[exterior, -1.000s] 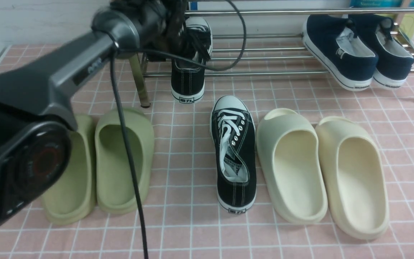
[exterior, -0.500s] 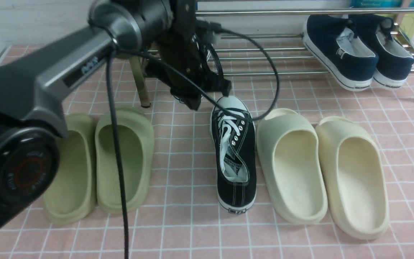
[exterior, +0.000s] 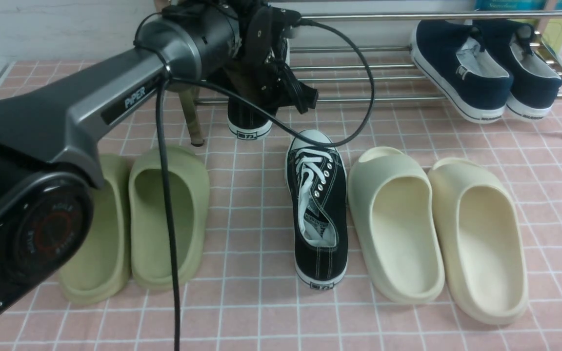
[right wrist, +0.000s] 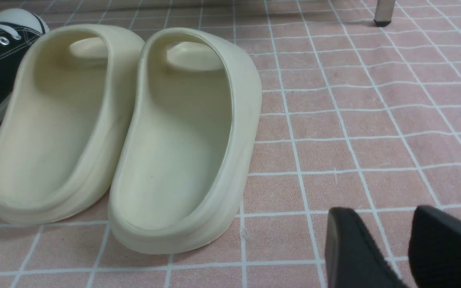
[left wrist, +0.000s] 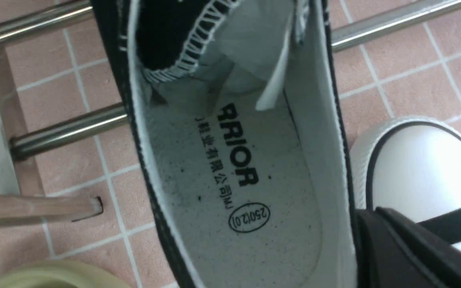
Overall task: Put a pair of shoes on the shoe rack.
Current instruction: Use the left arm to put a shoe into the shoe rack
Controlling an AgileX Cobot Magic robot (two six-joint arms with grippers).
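One black sneaker lies on the left end of the chrome shoe rack, its heel hanging over the front rail. The left wrist view looks down into this sneaker. My left gripper hangs at the sneaker's right side. Its dark fingers sit just outside the collar, and I cannot tell whether they grip it. The second black sneaker stands on the floor, toe toward the rack; its white toe cap shows beside the fingers. My right gripper is slightly open and empty above the tiles.
Navy slip-ons sit on the rack's right end. Green slides lie at the left. Cream slides lie right of the floor sneaker and show in the right wrist view. A rack leg stands by the left arm. A cable loops over the floor sneaker's toe.
My left gripper dipped in front of the rack sneaker, then rose again to its right side. The sneaker's heel now sits slightly further left. The floor sneaker has not moved.
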